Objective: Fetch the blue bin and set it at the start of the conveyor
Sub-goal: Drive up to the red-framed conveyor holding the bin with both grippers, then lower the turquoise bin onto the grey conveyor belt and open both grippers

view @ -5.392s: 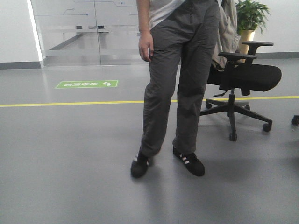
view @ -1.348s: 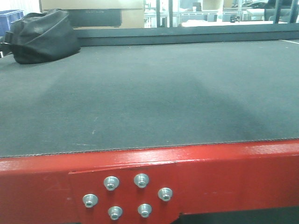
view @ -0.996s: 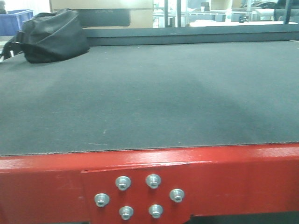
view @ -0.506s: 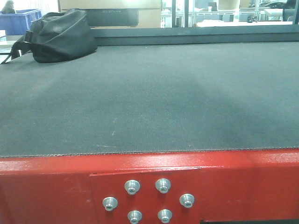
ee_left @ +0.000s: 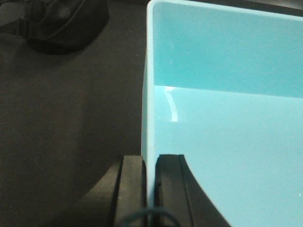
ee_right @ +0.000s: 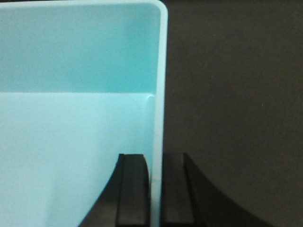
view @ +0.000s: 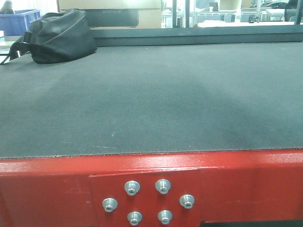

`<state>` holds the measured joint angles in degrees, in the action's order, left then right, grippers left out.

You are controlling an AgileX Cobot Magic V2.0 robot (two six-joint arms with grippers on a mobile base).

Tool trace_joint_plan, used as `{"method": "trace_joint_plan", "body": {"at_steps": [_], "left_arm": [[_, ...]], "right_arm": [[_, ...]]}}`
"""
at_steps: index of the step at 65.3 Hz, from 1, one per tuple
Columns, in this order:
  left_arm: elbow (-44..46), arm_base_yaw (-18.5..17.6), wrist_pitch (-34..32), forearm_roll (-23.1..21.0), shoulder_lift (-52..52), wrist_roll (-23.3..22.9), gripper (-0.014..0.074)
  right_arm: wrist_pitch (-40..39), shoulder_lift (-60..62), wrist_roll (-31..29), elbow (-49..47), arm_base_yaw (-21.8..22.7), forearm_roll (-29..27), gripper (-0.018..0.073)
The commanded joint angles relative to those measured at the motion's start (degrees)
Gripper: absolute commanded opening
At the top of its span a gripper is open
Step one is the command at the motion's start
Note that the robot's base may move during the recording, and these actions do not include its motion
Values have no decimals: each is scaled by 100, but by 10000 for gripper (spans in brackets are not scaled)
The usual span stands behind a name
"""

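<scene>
The bin [ee_left: 222, 142] is held over the belt [view: 165, 104], each side wall pinched for a level set-down: left gripper [ee_left: 149, 163] clamped on one, right gripper [ee_right: 155, 163] on the other. The bag [view: 61, 35] at the far-left corner is avoided. Contact with the belt has not yet been made.

pale cyan bin [ee_left: 227, 94], dark grey belt [view: 151, 94], red frame [view: 246, 182]
</scene>
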<state>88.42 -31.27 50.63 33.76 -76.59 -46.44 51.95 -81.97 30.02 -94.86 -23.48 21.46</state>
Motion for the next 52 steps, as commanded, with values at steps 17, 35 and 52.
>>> {"method": "trace_joint_plan", "body": {"at_steps": [17, 35, 52], "left_arm": [[38, 28, -291, 138, 1, -29, -111], [38, 670, -752, -778, -658, 844, -111], [-362, 1224, -1446, -1546, -1004, 1481, -111]], "right_arm": [[-376, 20, -32, -24, 2, -5, -153], [-476, -588, 4, 132, 2, -255, -153], [-2118, -767, 264, 1239, 15, -255, -153]]}}
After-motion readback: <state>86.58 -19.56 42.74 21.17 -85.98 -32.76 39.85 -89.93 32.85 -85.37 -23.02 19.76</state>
